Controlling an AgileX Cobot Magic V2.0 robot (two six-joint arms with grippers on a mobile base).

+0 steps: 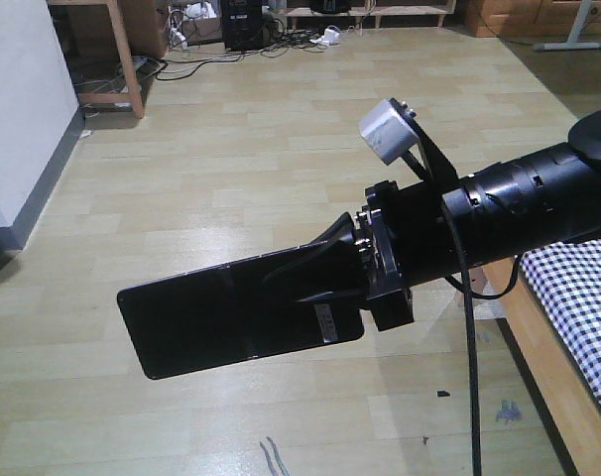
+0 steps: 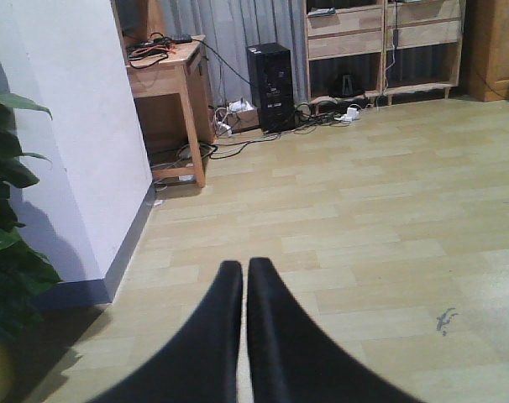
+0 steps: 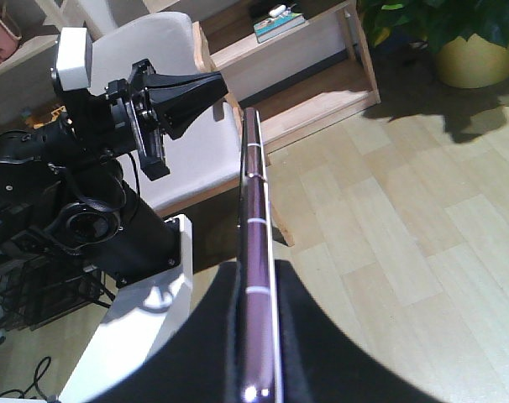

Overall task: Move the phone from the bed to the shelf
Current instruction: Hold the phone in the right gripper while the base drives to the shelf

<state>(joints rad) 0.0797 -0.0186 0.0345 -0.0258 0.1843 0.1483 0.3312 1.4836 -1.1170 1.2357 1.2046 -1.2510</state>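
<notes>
Phone (image 1: 231,317) closest to the front camera: a glossy black slab held up in the air by the right gripper (image 1: 325,283). That gripper is clamped on the end with the white sticker (image 1: 325,322), and the rest of the slab pokes out past the fingertips over the wood-look floor (image 1: 231,149). The right wrist view shows the phone edge-on with a pinkish rim, pinched flat between the two black fingers (image 3: 322,353). Behind the right gripper, back along its arm, is the bed (image 1: 578,288) in check fabric; the phone is not touching it. Ahead of the right gripper, beyond the phone's far tip, is the shelf (image 3: 322,96) in pale wood, with a book (image 3: 280,25) on the upper plank; the phone is not on it. A potted plant (image 3: 481,42) stands further ahead, off to the right. The left gripper (image 2: 244,273) is closed down to a thin slit with nothing between its fingers and bare floor beneath. In the right wrist view it sits just left of the phone's far tip; whether they touch cannot be told.
</notes>
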